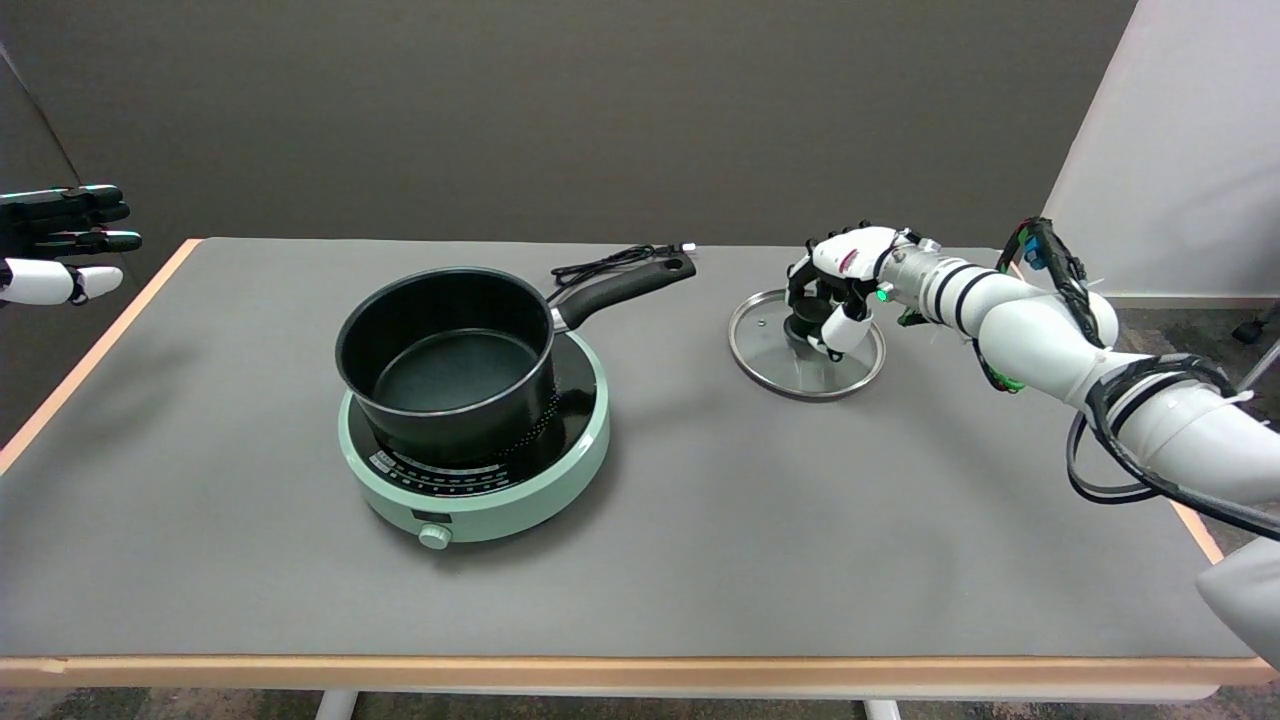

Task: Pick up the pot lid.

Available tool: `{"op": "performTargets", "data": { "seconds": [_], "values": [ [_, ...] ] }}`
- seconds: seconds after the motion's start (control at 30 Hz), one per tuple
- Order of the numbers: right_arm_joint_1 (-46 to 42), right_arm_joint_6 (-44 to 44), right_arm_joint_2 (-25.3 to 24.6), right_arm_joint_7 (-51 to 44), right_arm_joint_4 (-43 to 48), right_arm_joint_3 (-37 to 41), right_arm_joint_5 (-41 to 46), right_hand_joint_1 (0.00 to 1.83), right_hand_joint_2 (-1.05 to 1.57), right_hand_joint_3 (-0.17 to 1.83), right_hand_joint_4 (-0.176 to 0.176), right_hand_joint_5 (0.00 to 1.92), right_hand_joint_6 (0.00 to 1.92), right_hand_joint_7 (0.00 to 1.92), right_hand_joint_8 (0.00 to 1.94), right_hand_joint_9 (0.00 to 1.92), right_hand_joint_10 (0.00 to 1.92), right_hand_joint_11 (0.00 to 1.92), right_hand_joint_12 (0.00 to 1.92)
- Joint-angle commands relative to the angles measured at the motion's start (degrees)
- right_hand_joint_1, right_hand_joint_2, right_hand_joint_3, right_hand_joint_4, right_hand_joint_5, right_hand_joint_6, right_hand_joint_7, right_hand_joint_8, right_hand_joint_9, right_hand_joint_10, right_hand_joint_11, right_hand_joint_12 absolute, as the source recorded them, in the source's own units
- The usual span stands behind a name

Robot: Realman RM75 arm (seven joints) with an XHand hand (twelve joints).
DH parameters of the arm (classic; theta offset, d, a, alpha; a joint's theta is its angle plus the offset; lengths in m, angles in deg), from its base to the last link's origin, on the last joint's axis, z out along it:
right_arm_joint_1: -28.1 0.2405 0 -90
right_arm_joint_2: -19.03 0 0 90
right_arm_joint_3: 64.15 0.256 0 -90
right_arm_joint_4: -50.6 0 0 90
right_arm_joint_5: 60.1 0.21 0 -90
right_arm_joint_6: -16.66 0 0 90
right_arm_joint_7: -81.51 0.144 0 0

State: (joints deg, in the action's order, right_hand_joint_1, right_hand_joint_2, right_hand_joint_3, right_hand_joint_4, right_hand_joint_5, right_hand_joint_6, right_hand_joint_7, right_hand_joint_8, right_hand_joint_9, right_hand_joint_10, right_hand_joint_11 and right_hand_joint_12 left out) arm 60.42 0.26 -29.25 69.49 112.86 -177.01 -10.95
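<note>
Robot hand (835,290) gripping lid (790,370) knob; grey tabletop (700,520), dark wall (560,110) behind.

We see the right hand (838,285) curled around the knob of the glass pot lid (806,345) — lid flat on the worktop (700,500), right of the black pot (450,355).
</note>
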Motion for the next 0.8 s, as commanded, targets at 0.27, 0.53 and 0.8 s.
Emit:
{"op": "performTargets", "data": {
  "seconds": [0.27,0.53,0.8],
  "values": [
    [-0.24,1.91,-0.09,0.18,-0.09,-0.35,0.02,0.89,0.65,0.92,0.176,0.70,0.75,0.89,0.49,0.83,0.69,0.52,0.97],
    [-0.48,1.91,-0.01,0.12,-0.04,-0.43,0.02,0.91,0.66,0.91,0.176,0.70,0.78,0.90,0.52,0.84,0.72,0.53,0.99],
    [-0.64,2.20,-0.01,-0.14,0.23,-0.43,0.02,0.94,0.69,0.90,0.176,0.71,0.85,0.91,0.57,0.86,0.75,0.54,1.00]
  ]
}}
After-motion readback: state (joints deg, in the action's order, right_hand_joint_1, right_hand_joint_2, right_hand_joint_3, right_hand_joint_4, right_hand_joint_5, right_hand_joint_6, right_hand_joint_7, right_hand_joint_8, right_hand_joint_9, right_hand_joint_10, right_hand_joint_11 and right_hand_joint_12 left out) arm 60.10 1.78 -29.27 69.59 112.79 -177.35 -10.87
